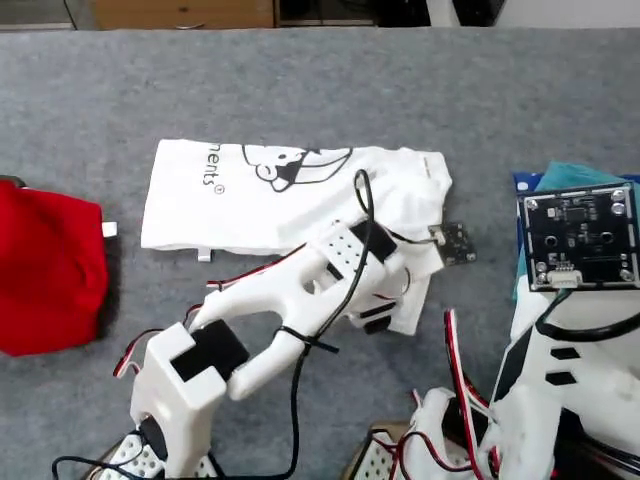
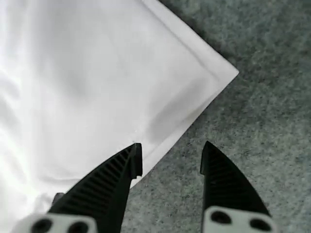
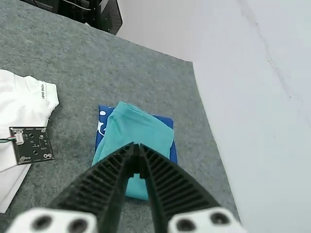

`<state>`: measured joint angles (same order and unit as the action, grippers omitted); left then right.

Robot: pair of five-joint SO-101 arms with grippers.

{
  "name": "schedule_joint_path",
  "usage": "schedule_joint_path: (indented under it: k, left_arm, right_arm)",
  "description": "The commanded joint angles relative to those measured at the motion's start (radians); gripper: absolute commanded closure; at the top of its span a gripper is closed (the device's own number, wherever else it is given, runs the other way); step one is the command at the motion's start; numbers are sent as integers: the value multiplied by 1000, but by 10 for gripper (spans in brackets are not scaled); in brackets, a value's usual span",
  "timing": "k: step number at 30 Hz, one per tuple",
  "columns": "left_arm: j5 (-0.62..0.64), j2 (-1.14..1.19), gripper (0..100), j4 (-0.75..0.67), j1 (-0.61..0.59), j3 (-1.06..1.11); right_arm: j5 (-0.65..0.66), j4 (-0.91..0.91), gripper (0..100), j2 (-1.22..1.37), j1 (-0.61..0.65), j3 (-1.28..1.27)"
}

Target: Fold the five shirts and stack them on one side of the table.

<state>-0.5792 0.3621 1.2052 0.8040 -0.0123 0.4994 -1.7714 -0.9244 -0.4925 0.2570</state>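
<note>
A white shirt [image 1: 260, 195] with a black print lies partly folded in the middle of the grey table. My left arm [image 1: 300, 280] reaches over its near right part. My left gripper [image 2: 172, 155] is open just above a corner of the white shirt [image 2: 121, 82]: one finger is over the hem, the other over bare table. A red shirt [image 1: 45, 265] lies at the left edge. At the right edge a teal shirt [image 3: 138, 131] rests folded on a blue one [image 3: 167, 138]. My right gripper [image 3: 137, 148] hangs shut and empty above them.
The grey felt table [image 1: 330, 90] has free room along the far side and between the white shirt and the stack on the right. The left arm's small camera board [image 3: 30, 144] sticks out beside the white shirt. The table's right edge [image 3: 204, 126] runs close past the stack.
</note>
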Motion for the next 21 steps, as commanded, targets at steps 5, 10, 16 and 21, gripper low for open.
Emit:
schedule_joint_path:
  k: [5, 10, 16, 21]
  left_arm:
    - [-5, 119, 809, -52, -12, -80]
    - [-5, 137, 955, -49, -12, -129]
    - [-5, 127, 982, 35, -8, -176]
    - [-5, 96, 982, 118, -25, -261]
  right_arm:
    - [9, -12, 994, 2, -15, -2]
    - [9, -12, 994, 2, -15, -2]
    - [9, -12, 994, 2, -15, -2]
    - [9, -12, 994, 1, -15, -10]
